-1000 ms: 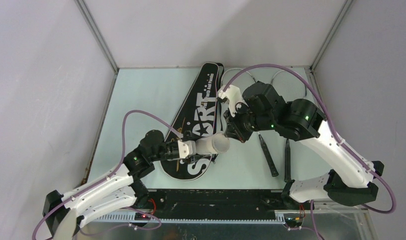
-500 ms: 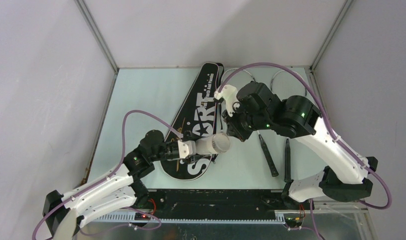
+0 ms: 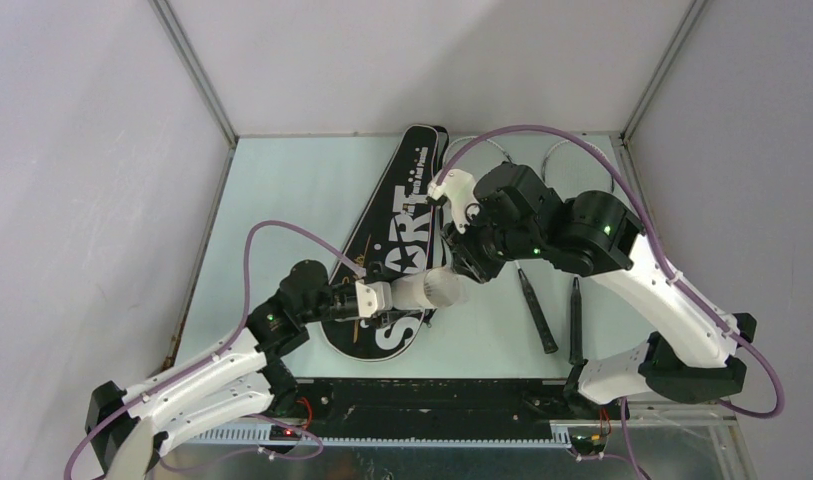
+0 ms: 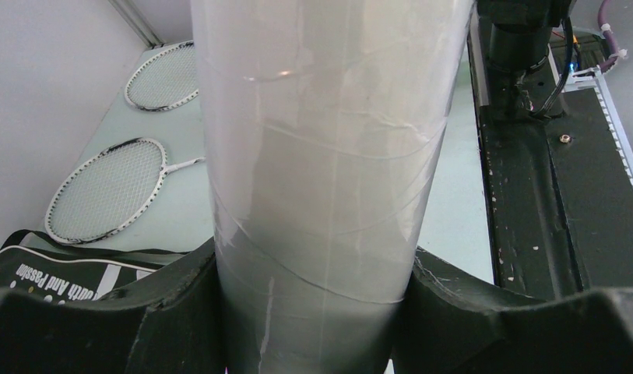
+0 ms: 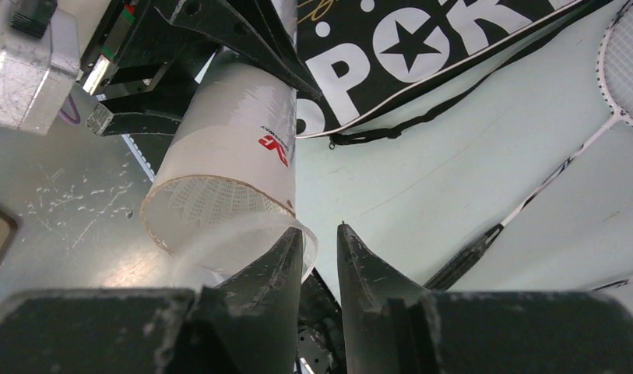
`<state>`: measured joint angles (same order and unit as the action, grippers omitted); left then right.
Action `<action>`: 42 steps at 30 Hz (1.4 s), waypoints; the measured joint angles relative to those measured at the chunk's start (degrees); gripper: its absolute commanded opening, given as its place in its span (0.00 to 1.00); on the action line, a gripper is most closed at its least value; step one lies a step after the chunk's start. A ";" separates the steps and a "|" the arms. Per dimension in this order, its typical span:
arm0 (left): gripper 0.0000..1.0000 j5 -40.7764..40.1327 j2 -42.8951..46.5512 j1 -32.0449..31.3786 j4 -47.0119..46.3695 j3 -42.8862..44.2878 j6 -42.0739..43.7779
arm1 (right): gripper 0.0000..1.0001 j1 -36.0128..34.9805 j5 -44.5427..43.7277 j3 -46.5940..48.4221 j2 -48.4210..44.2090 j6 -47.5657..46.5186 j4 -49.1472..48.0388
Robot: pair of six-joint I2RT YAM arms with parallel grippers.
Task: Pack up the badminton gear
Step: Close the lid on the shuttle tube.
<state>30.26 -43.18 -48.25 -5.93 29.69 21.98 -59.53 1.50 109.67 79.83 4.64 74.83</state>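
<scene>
The left gripper is clamped on the tube, its fingers pressed against opposite sides of the middle part. It holds the tube off the desk, tilted mouth up over the wide end of the bag, with the open mouth pointing toward the right arm. In the left wrist view the tube fills the middle of the picture between the two fingers.

The right gripper hangs at the tube's mouth. In its wrist view the right gripper has its jaws nearly together, with only a narrow gap between the tips, just at the tube's rim. A thin white edge shows in that gap, but whether the jaws are pinching it cannot be told. The white skirt of a shuttlecock shows inside the mouth of the tube.

The bag lies flat and slantwise on the desk, narrow end toward the far wall, "SPORT" lettering up. A racket and a second racket lie side by side on the desk right of the bag, black handles toward the near edge, heads toward the far right corner, mostly hidden under the right arm.
</scene>
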 measured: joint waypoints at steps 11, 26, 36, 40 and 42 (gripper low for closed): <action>0.50 -0.35 0.11 0.00 -0.31 0.00 -0.55 | 0.37 -1.22 2.62 -3.04 -1.18 0.96 -4.07; 0.49 -1.27 0.48 0.07 -6.32 -1.22 -6.27 | 0.44 -1.25 2.16 -11.30 -8.13 0.48 -15.23; 0.50 1.16 -0.33 0.07 -12.20 -1.81 -14.53 | 0.44 -2.49 0.74 -25.66 -18.69 -2.25 -33.79; 0.50 2.80 -1.25 0.07 -14.62 -1.81 -17.49 | 0.44 -3.23 0.04 -29.42 -19.63 -3.87 -41.57; 0.50 3.23 -1.57 0.11 -15.26 -1.81 -18.25 | 0.44 -3.58 -0.17 -30.56 -19.23 -4.85 -44.76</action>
<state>33.50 -44.75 -48.14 -21.19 27.88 3.73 -63.11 1.32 79.11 60.60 -0.21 30.06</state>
